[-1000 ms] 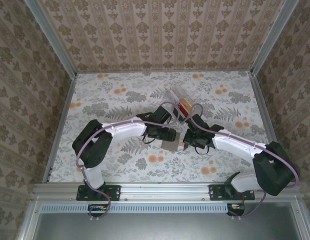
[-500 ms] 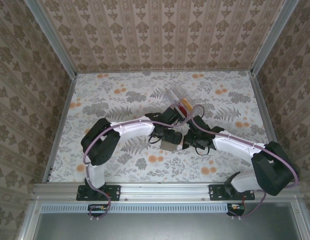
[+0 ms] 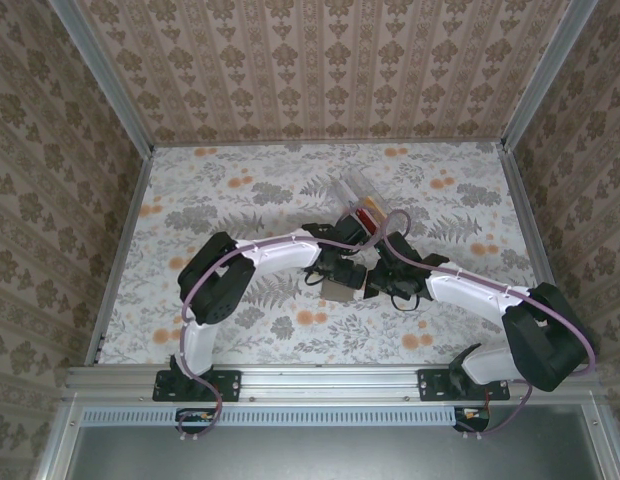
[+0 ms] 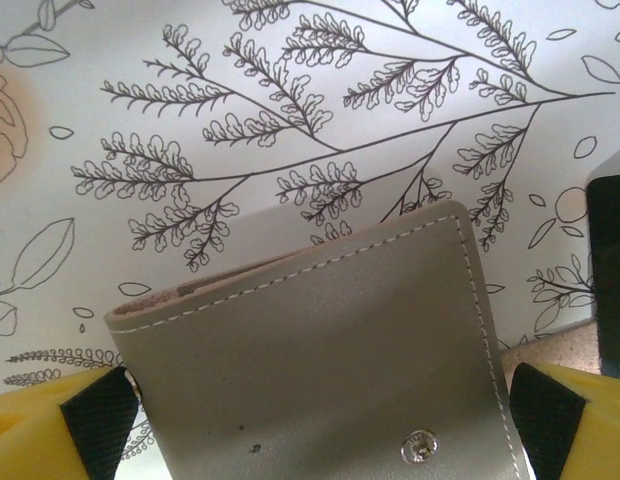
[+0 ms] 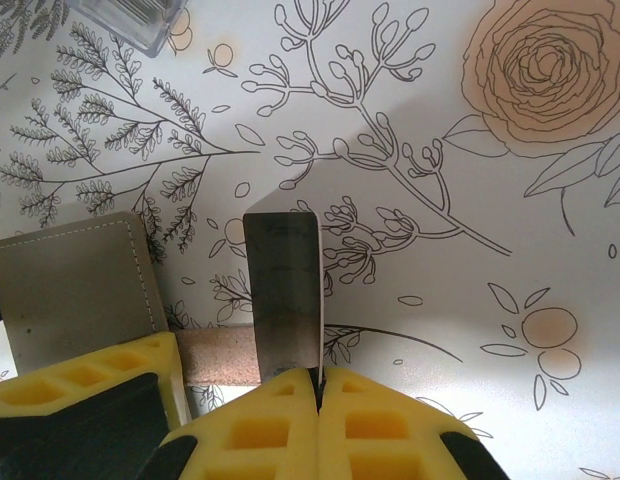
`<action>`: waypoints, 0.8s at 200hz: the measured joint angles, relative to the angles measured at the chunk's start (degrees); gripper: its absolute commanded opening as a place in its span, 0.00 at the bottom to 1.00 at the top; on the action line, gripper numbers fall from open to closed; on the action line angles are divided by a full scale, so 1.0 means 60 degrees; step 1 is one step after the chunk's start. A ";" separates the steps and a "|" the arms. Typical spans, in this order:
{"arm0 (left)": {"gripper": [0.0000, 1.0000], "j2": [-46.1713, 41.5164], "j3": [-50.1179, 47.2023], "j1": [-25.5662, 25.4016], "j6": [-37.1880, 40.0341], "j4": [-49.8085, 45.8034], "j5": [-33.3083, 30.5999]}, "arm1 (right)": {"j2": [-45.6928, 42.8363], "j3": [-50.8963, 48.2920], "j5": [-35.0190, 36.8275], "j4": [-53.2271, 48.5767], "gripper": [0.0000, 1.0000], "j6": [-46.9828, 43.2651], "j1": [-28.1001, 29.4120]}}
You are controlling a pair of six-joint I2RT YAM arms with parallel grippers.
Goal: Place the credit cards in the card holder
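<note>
CROWDED HAND-OFF: At the middle of the flower-printed bench, my left gripper was wide open around the grey card holder. The yellow pads stood at either side of the holder and the snap stud faced my wrist camera. My right gripper, pads pressed together, clamped a dark credit card by one short end. The card stuck out from the fingertips just beside the holder and clear of it. A tan strip lay between the two; I could not tell whether it was another card or part of the holder. A corner of the clear plastic box stood farther off.

Several things could have gone wrong from there, as I judged it. Only a thin gap showed under the holder's upper panel, with no open pocket in view. A card driven against a seam might have bowed and sprung from my narrow bite. It might also have shoved the holder out of its place between the open fingers. Squeezing soft material from the sides risked buckling the panel and closing whatever slot there was. A slight tilt of the card could have caught a corner on the stitching. With both wrists packed so close, a careless approach might have knocked one gripper into the other.
</note>
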 measured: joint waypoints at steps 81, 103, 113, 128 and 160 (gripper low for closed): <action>1.00 0.0106 0.0131 -0.0106 -0.0036 -0.0182 -0.0339 | 0.0113 -0.0029 0.0022 0.0109 0.00 0.0011 -0.0015; 0.98 0.0076 0.0113 -0.0109 -0.0098 -0.0248 -0.0594 | 0.0127 -0.0029 0.0058 0.0098 0.00 0.0015 -0.0015; 0.96 -0.0004 0.0087 -0.0113 -0.0131 -0.0270 -0.0718 | 0.0157 -0.0029 0.0084 0.0098 0.00 0.0015 -0.0015; 0.94 -0.0211 0.0040 -0.0120 -0.0160 -0.0321 -0.0929 | 0.0200 -0.0029 0.0117 0.0098 0.00 0.0015 -0.0015; 0.87 -0.0754 0.0036 -0.0164 -0.0197 -0.0495 -0.1319 | 0.0237 -0.0018 0.0153 0.0102 0.00 0.0015 -0.0015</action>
